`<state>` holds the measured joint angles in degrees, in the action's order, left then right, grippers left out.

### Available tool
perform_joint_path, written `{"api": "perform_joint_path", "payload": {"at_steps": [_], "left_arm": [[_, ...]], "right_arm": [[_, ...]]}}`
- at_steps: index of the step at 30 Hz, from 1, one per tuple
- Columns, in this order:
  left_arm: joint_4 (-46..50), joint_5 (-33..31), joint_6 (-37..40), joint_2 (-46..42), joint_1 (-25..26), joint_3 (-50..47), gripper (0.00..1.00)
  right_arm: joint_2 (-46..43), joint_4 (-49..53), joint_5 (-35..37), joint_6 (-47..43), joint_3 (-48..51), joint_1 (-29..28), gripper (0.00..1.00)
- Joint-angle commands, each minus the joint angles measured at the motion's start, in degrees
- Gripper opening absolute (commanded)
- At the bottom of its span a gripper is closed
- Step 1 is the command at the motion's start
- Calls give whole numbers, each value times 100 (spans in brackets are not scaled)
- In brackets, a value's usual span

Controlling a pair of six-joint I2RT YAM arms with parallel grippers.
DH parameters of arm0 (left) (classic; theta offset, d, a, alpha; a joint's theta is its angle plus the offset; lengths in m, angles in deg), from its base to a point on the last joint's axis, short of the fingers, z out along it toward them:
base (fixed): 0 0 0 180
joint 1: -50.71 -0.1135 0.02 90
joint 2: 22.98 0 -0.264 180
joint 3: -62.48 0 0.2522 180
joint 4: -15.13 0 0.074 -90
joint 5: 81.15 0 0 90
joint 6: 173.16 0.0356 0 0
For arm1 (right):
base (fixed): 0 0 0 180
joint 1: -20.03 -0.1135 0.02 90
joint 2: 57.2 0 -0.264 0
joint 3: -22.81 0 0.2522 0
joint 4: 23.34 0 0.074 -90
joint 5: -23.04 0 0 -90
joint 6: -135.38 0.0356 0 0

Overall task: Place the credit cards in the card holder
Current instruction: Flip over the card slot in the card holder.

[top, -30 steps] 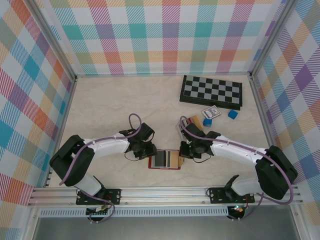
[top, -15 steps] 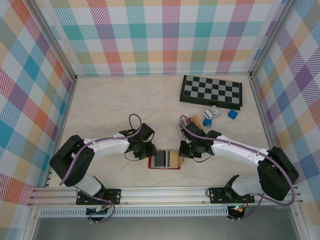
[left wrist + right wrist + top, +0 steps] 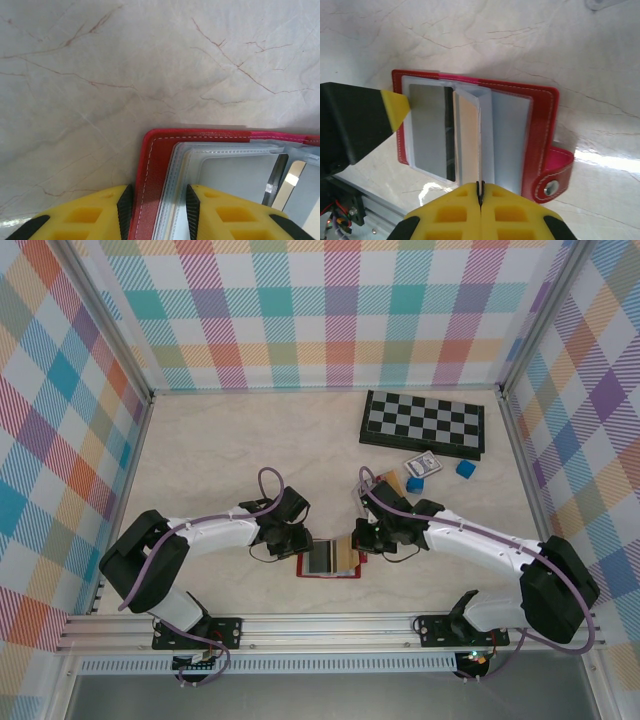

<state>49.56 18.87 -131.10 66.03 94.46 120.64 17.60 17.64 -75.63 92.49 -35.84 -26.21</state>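
Card holder [image 3: 330, 576] open flat nr front edge of table [image 3: 220, 460], btwn the two grippers, red cover down, sleeves up. Front rail [image 3: 330, 625] close to its near edge, so little room that way. Bare tabletop on far side and across whole L half.

L gripper [image 3: 298, 540] at holder's L edge. In L-wrist view, L gripper [image 3: 156, 212] w/ jaws part-way apart, straddling the red border. One finger [image 3: 235, 215] over the clear sleeves, the other on bare table just outside the stitching. No pinch visible, nothing carried.

R gripper [image 3: 358, 540] at holder's R side. In R-wrist view, R gripper [image 3: 480, 192] closed tight on near edge of clear sleeve page w/ orange-yellow card [image 3: 469, 135] inside. Stands on edge, tilted, over holder's middle, far end among the sleeves. Grey card [image 3: 427, 125] w/ dark stripe already in L-hand sleeve. Tip of L finger [image 3: 395, 106] at that sleeve's outer edge. Snap tab [image 3: 550, 186] flat on table off holder's R side.

Loose cards [image 3: 388, 480] in small heap behind R wrist, partly hidden by arm. Patterned card [image 3: 421, 466] and blue blocks [image 3: 465, 469] beyond, well apart from holder. Chessboard [image 3: 424, 423] far R, nr back wall.

Surface: pale marble look, thin reddish veins, glare patch nr snap tab. Plaid walls [image 3: 330, 310] on three sides.
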Motion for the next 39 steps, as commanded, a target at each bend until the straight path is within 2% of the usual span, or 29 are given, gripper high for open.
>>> {"api": "perform_joint_path", "payload": {"at_steps": [1,15,22,26,29,32,36,39], "left_arm": [[4,84,28,65,166,-94,35],[183,-411,-128,-477,166,-247,38],[150,-455,-202,-565,168,-301,37],[363,-760,-294,-734,169,-318,37],[721,-1221,-508,-1031,168,-358,41],[738,-1456,-645,-1397,166,-503,51],[359,-1242,-463,-1604,162,-626,62],[75,-884,-268,-1463,168,-604,64]], "right_arm": [[-21,-375,-383,-114,-181,-34,1],[322,-486,-454,-193,-240,-78,3],[562,-707,-755,-168,-352,-91,3],[785,-735,-833,-194,-472,-105,3],[916,-834,-887,-211,-469,-113,3],[1027,-912,-968,-177,-477,-116,2],[798,-851,-567,-176,-273,-93,2],[665,-1115,-690,-117,-3,-8,1]]}}
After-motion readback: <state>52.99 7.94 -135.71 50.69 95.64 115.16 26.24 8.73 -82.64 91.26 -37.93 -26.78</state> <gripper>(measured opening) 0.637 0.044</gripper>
